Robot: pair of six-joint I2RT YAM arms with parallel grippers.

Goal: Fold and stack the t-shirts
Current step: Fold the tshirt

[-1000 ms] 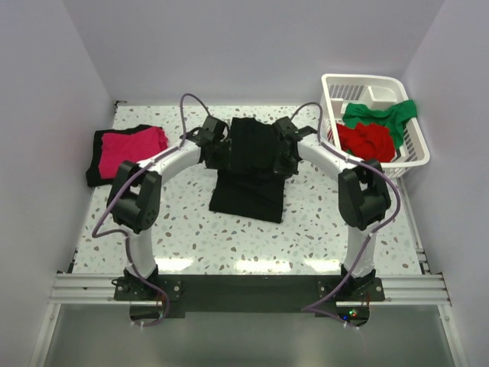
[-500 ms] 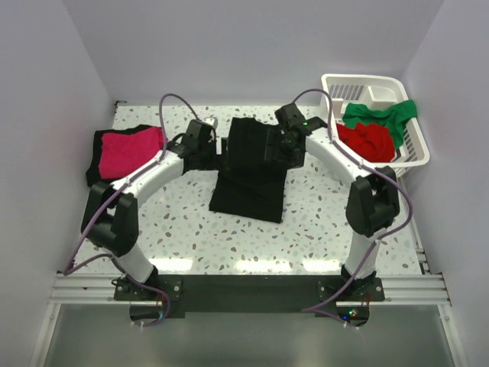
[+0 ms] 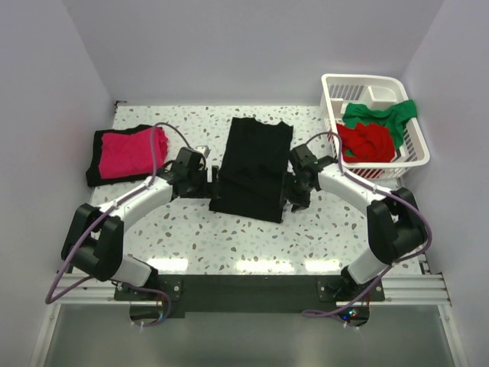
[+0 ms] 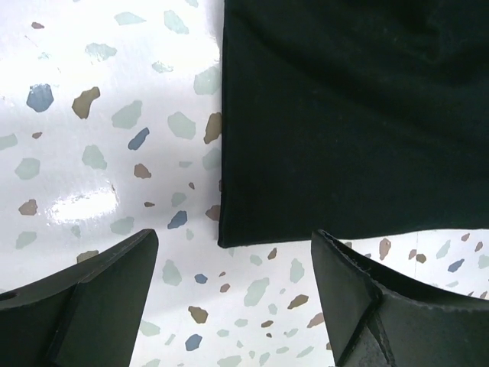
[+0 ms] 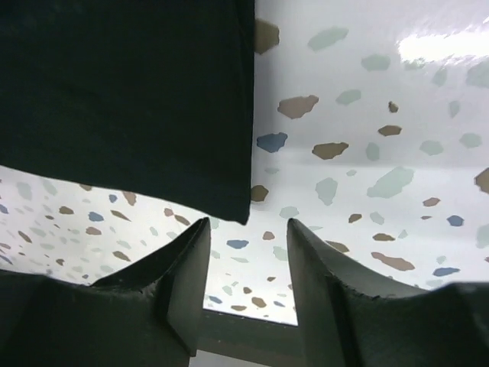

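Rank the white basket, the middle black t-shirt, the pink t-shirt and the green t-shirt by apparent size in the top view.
1. white basket
2. black t-shirt
3. pink t-shirt
4. green t-shirt: it lies crumpled in the basket, so it may only look smallest.

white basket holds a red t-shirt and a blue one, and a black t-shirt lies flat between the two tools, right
Not blue: top external shows a green t-shirt with the red t-shirt in the white basket. The black t-shirt does lie between the left tool and right tool.
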